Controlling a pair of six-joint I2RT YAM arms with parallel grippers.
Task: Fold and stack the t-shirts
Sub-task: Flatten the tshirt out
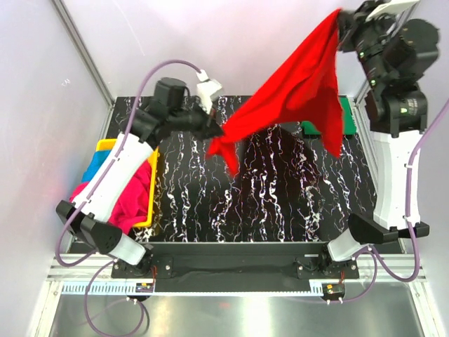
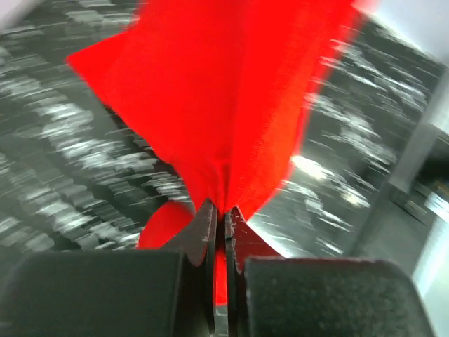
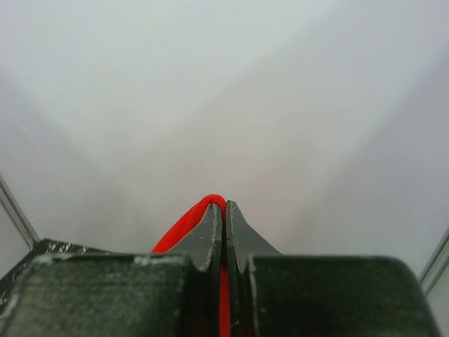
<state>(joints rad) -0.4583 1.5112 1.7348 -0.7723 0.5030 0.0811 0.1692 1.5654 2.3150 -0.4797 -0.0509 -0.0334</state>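
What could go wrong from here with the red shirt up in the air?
1. The right jaws pinch only a thin edge of the red shirt; it could slip free.
2. The shirt hangs slanted and bunched, so it may land creased.
3. Its long hanging end is close to the green shirt and could drag over it when lowered.

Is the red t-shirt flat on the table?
No, the red t-shirt hangs in midair, held by the left end effector and right end effector.

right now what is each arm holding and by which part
Both hold the red t-shirt, stretched in the air: the left fingers pinch bunched cloth at its low end, the right fingers its raised top edge.
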